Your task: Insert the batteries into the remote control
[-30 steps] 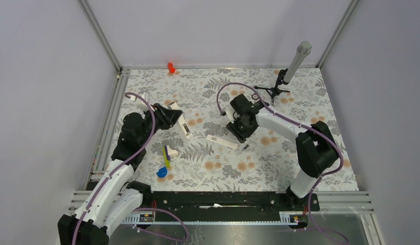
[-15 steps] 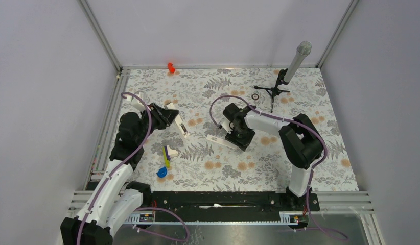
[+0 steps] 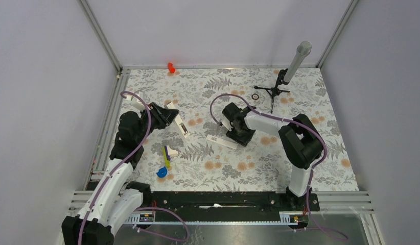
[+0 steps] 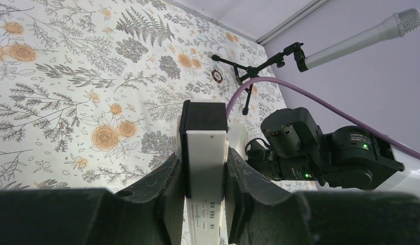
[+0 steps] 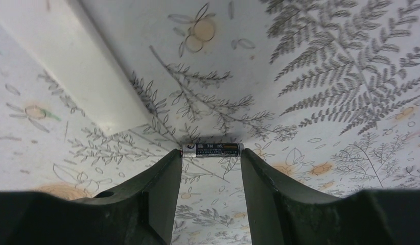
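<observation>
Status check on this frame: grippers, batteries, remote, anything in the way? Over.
Left gripper shut on remote control. Right gripper brackets one battery end to end, grip unconfirmed. White strip beside it, apart.

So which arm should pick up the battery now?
The right. The battery lies between the fingertips of the right gripper, while the left gripper is busy clamping the remote control.
</observation>
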Controlling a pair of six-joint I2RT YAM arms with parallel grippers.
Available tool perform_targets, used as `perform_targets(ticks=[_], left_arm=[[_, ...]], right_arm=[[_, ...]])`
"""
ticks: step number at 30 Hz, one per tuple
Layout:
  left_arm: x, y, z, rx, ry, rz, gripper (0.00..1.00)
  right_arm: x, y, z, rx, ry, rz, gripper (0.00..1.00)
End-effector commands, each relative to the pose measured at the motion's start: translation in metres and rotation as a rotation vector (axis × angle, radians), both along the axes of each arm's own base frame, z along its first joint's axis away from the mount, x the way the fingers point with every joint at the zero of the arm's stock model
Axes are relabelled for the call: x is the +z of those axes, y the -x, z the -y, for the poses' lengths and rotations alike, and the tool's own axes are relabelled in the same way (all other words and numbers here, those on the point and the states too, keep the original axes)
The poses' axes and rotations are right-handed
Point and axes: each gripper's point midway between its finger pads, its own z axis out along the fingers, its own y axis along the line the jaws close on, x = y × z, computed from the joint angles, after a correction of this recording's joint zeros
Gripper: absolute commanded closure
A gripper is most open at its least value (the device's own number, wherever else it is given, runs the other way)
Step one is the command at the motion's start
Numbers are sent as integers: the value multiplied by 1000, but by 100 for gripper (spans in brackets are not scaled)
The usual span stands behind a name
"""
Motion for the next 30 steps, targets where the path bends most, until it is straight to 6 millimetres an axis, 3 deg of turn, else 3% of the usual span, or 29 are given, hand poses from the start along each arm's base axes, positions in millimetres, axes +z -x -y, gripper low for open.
perform_targets(ticks=[1, 7, 11, 16, 20, 23, 30], left_arm=[[16, -2, 3, -20, 31, 67, 100], [14, 0, 2, -18, 33, 63, 100], [13, 1, 2, -22, 32, 61, 100], [14, 2, 1, -20, 34, 63, 100], [15, 3, 1, -19, 34, 61, 100], [14, 3, 0, -19, 31, 56, 100], [13, 1, 2, -20, 48, 43, 100]], right_arm=[[9, -31, -17, -142, -70, 133, 46], [20, -46, -30, -403, -228, 188, 46], [37, -51, -40, -474, -355, 157, 46], [51, -57, -45, -331, -391, 174, 44], [51, -50, -33, -130, -330, 167, 45], [48, -28, -32, 10, -333, 75, 44], [31, -28, -15, 58, -199, 18, 45]])
